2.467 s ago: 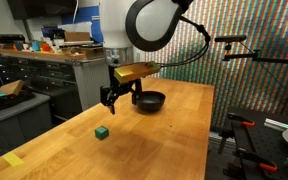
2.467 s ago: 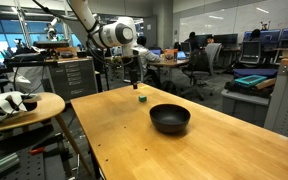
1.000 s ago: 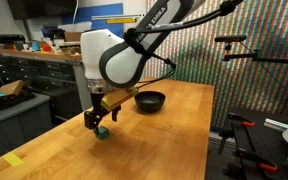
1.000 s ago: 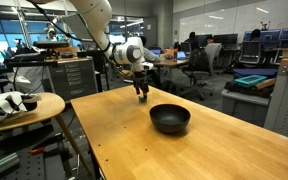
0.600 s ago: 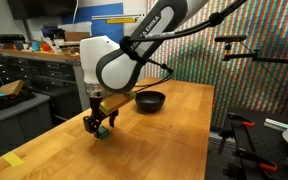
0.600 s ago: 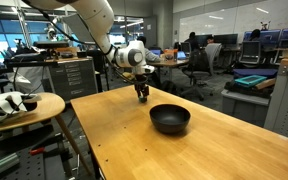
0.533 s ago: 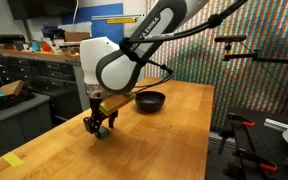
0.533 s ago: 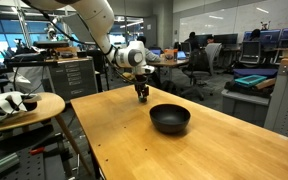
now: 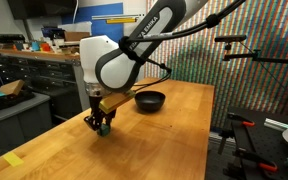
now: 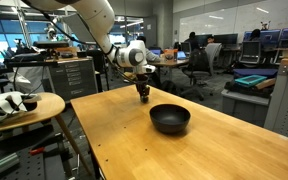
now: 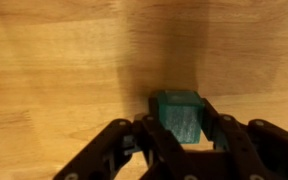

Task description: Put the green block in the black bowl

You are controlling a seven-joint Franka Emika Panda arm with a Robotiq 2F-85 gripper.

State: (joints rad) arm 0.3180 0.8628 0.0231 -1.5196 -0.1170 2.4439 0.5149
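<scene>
While the green block (image 11: pixel 177 112) rests on the worktop (image 9: pixel 159 140), the gripper (image 9: pixel 100 126) clamps it from above.
Seen from the wrist, the fingers (image 11: pixel 227 138) press against two opposite sides of the block, set low for a square hold, so it looks gripped but not yet lifted. In both exterior views the black bowl (image 9: pixel 150 101) (image 10: pixel 170 119) stands well apart on the same worktop, open side up, so the block could probably be lowered straight in.
</scene>
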